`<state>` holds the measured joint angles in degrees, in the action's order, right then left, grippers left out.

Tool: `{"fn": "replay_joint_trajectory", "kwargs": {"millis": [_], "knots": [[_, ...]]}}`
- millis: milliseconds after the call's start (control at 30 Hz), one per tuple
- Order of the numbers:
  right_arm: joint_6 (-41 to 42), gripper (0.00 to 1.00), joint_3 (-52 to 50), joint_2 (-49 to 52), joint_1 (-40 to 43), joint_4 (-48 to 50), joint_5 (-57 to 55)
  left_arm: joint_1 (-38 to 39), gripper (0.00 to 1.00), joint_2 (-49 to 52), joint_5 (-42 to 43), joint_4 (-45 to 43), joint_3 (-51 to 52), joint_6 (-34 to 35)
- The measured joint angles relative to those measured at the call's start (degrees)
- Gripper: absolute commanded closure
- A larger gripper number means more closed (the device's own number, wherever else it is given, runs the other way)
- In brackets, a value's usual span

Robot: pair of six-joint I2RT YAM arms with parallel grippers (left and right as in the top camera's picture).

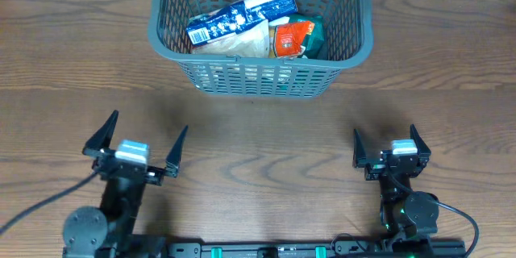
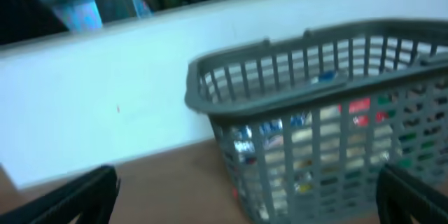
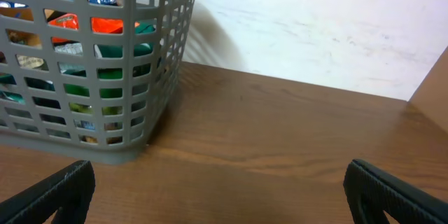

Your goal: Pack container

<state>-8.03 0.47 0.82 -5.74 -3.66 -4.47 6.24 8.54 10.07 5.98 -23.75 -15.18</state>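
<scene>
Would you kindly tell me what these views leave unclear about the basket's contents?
- Overhead: the container is cut off at its far end by the top edge.
- Overhead: whatever lies under the blue-and-white packet and the orange packet is hidden by them.
- Left wrist: blur makes the packet print unreadable.
- Right wrist: the slotted wall shows only slivers of the contents.

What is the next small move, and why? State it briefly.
Probably just park both arms: the left tool and right tool are open and empty, the packets already lie inside the container, and no loose packet shows on the table.
</scene>
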Motion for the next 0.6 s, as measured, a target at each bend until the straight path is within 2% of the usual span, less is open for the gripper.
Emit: {"fn": "replay_joint_trajectory", "kwargs": {"millis": [233, 600], "knots": [[0.0, 0.01, 0.0, 0.0, 0.0, 0.0, 0.0, 0.7, 0.01, -7.3, -1.4, -5.2, 8.2, -3.7], [0.0, 0.01, 0.0, 0.0, 0.0, 0.0, 0.0, 2.5, 0.01, -7.9, -4.2, -6.0, 14.2, -5.8]]}}
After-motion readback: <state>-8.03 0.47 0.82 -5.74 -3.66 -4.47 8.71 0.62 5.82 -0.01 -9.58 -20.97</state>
